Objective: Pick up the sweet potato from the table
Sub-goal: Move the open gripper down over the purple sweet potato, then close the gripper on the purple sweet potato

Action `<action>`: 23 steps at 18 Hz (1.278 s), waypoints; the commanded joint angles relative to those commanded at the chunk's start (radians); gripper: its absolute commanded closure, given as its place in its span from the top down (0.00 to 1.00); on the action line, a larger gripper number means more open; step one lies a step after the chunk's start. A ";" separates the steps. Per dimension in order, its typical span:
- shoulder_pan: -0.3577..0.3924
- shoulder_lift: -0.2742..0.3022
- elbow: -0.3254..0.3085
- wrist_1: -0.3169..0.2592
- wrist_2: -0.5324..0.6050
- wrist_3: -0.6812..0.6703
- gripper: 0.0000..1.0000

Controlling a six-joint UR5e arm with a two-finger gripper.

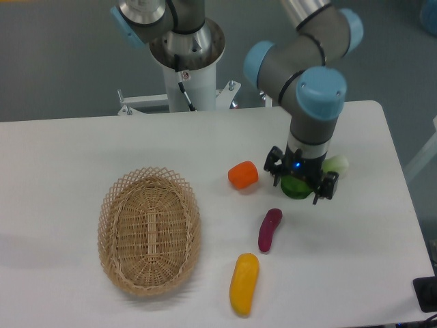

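The sweet potato (269, 229), a slim magenta-purple curved piece, lies on the white table (68, 150) right of centre. My gripper (301, 180) points straight down, up and to the right of it, apart from it, over a green piece (293, 188). Both fingers are in view, and I can see that they are open.
A woven oval basket (149, 231) stands at the left. A short orange piece (243, 175) lies left of the gripper. A long yellow piece (244, 283) lies near the front edge. A pale green-white piece (336, 164) lies beside the gripper on the right.
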 joint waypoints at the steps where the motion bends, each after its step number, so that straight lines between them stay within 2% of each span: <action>1: -0.003 -0.012 -0.002 0.003 0.000 -0.002 1.00; 3: -0.009 -0.026 -0.014 0.014 0.002 0.000 1.00; 6: -0.018 -0.042 -0.050 0.090 0.003 -0.002 1.00; 8: -0.025 -0.049 -0.063 0.118 0.003 -0.003 1.00; 15: -0.038 -0.077 -0.063 0.132 0.005 -0.008 1.00; 19: -0.054 -0.101 -0.066 0.199 0.023 -0.012 1.00; 20: -0.055 -0.101 -0.067 0.204 0.037 -0.018 0.98; 21: -0.057 -0.103 -0.067 0.204 0.044 -0.018 0.91; 23: -0.058 -0.109 -0.067 0.207 0.049 -0.025 0.83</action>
